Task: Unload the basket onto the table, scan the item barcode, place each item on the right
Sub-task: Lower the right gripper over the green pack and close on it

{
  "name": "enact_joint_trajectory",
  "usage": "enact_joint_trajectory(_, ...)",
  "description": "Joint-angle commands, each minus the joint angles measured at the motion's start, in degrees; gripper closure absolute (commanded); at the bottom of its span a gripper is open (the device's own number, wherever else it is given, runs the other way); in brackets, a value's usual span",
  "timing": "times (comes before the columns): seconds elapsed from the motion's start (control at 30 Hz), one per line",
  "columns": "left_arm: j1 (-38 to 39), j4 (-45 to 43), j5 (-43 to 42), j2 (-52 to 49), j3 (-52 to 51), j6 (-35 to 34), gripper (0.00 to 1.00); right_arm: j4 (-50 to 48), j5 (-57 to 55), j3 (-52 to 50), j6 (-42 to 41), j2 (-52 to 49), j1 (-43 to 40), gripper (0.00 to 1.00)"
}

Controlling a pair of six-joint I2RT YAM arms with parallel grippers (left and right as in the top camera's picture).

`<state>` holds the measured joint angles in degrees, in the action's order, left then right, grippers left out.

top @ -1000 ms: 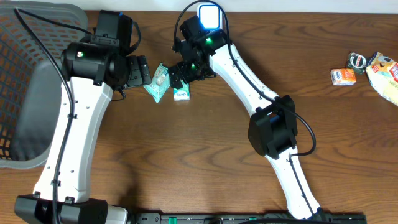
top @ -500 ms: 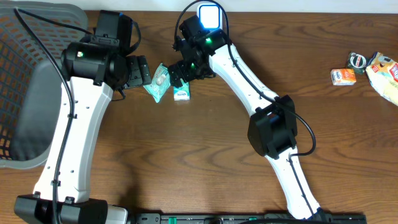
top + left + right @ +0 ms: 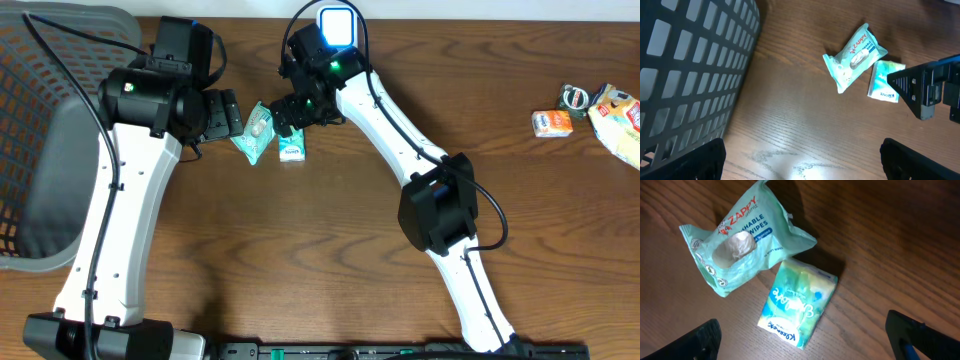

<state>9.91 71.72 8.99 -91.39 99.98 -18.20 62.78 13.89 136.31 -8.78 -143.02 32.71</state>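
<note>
Beside the wipes pack [image 3: 740, 242] and tissue pack [image 3: 799, 302], both jaws wide and empty, almost nothing shifted since before.

Teal wipes pk [image 3: 742, 242] flat beside tissue pk [image 3: 797, 302]

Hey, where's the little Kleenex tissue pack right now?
In the overhead view the tissue pack lies flat on the table, left of centre toward the far edge, right beside the teal wipes pack on that pack's right.
</note>
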Motion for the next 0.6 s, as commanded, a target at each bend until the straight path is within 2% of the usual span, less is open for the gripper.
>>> enact_joint_trajectory(0.0,-0.1,0.1,0.7,0.1,-0.2,-0.5,0.02,-0.4,-0.5,-0.4,-0.8,-0.3,0.4,0.01)
enact_joint_trajectory(0.57,-0.1,0.1,0.7,0.1,-0.2,-0.5,0.02,0.0,-2.4,-0.4,-0.9,-0.4,0.4,0.01)
